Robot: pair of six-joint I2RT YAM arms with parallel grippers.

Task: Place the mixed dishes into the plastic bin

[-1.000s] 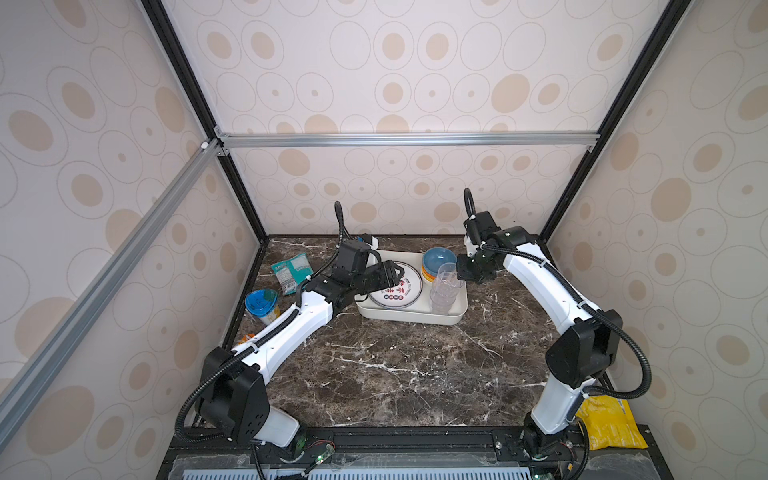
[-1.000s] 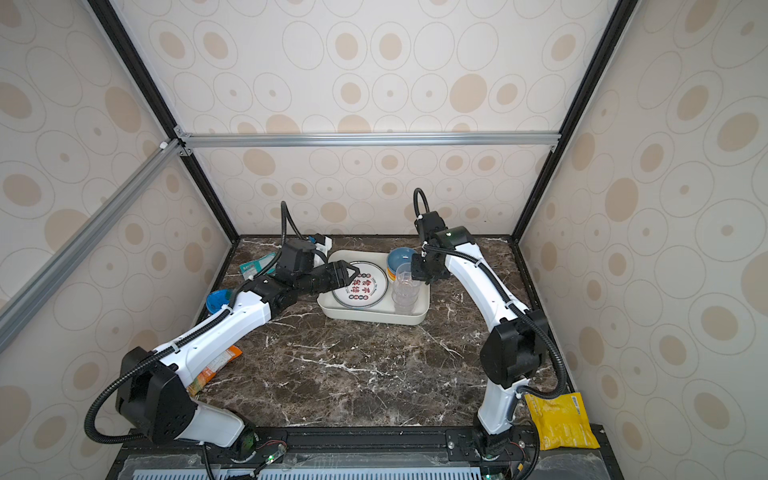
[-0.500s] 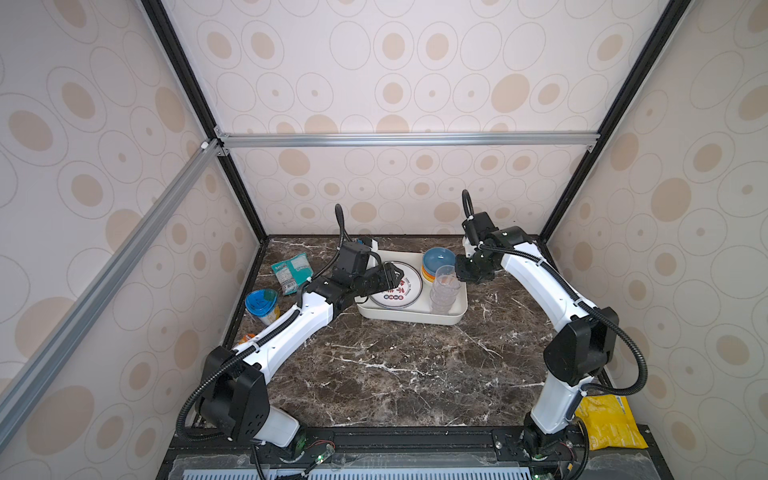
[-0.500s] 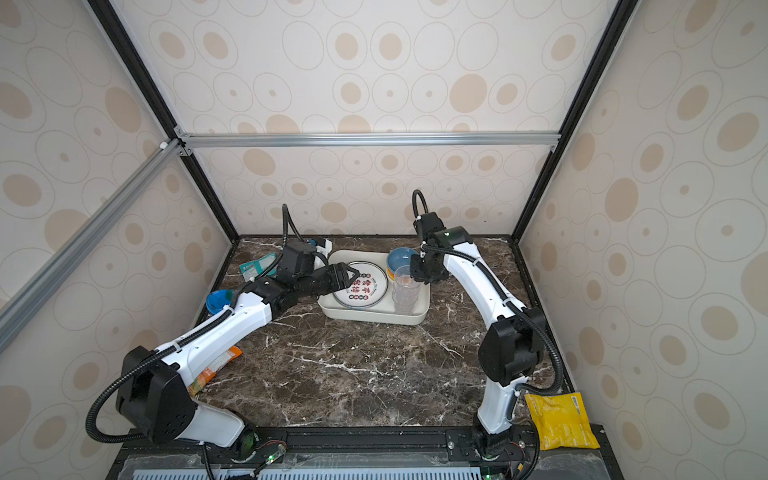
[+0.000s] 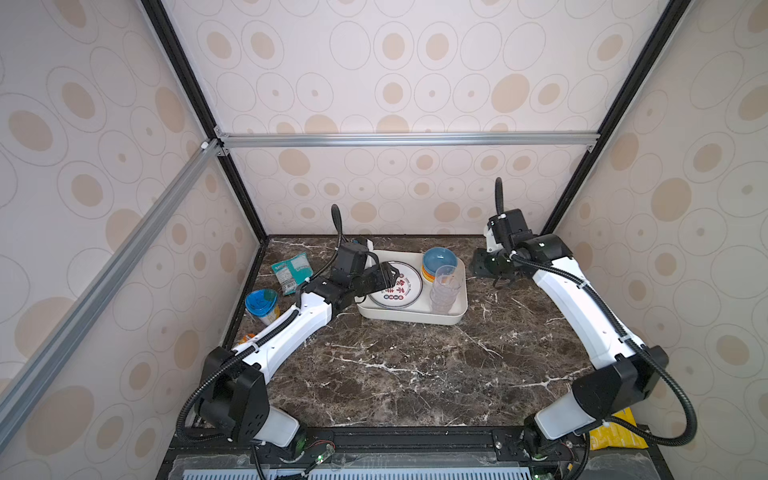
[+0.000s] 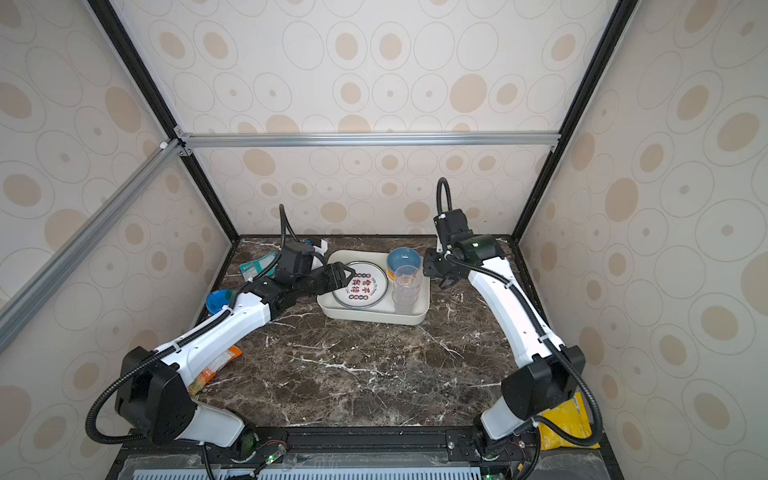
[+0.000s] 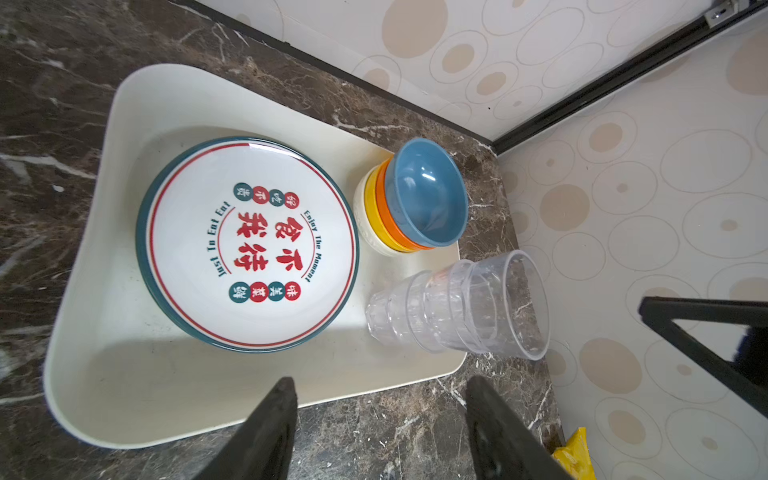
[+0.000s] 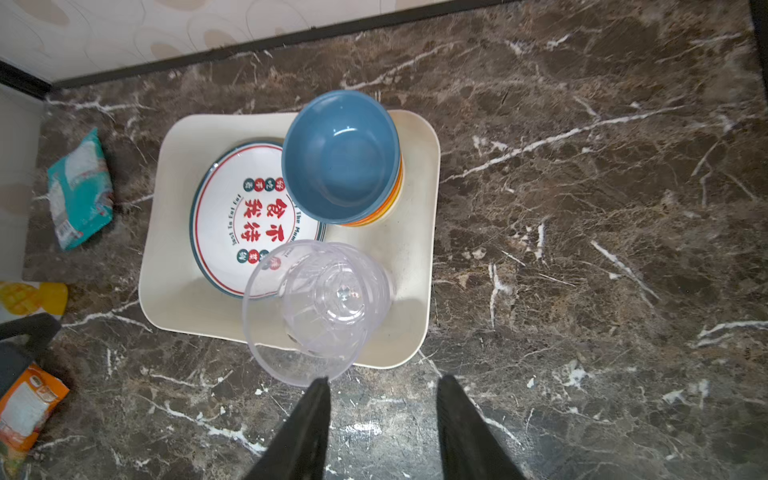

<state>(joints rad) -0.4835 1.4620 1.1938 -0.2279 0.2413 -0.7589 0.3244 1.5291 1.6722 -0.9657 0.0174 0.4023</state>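
Both empty and spread apart, the left claw (image 7: 380, 380) and right claw (image 8: 384, 379) flank the plastic bin (image 5: 407, 318) at the back of the desk (image 5: 395, 374), with plates (image 7: 249, 245), stacked bowls (image 7: 428, 195) and nested clear cups (image 7: 457, 307) inside.

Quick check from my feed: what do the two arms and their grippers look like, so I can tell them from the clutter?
The left arm and right arm have white shells with black joint housings. A black ribbed cable loops outside each. The left gripper and right gripper are all black, with flat jaws tapering to narrow tips. No lettering shows.
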